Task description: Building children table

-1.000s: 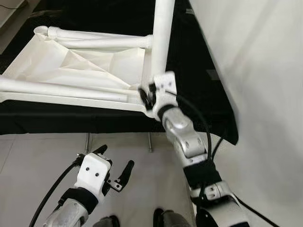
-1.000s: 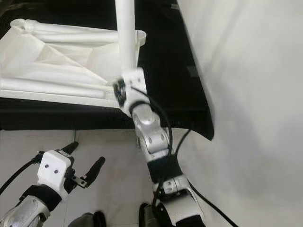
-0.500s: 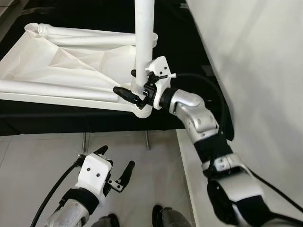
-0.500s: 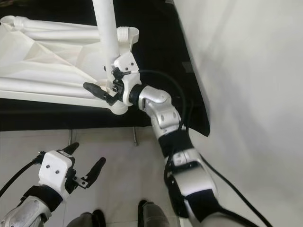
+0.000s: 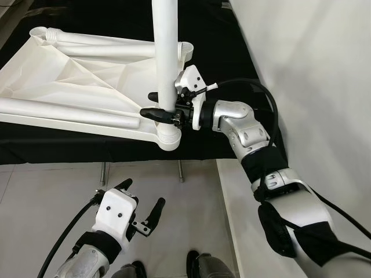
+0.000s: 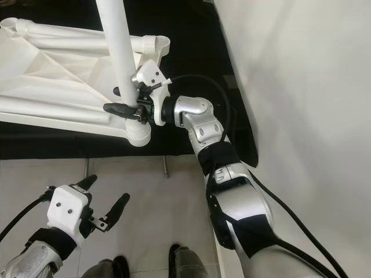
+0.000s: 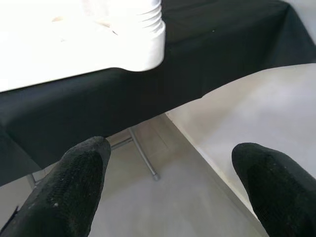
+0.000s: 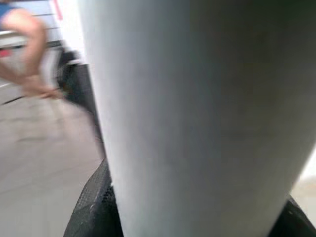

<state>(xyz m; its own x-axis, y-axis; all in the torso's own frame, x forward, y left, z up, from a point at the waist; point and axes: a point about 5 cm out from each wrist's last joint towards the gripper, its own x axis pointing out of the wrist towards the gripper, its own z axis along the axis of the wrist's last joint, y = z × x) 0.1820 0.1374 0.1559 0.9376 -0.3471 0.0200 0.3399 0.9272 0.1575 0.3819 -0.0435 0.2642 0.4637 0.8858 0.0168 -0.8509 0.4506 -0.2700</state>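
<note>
Children table (image 5: pixel 69 81) laid upside-down on black worktop (image 5: pixel 232 52); upright leg (image 5: pixel 165 52) at its 4 o'clock corner socket (image 5: pixel 169 136) clenched by right claw (image 5: pixel 155 104). Leg-seating step judged in hand; twist or downward press needed next. Left claw (image 5: pixel 142 202) released, idle.

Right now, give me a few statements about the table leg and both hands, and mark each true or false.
1. The right hand is closed around the upright white leg. True.
2. The left hand holds a screwdriver. False: it hangs open and empty above the floor.
3. The upright leg stands in a corner socket of the upturned white tabletop. True.
4. The tabletop lies on a red cloth. False: it lies on a black cloth.
</note>
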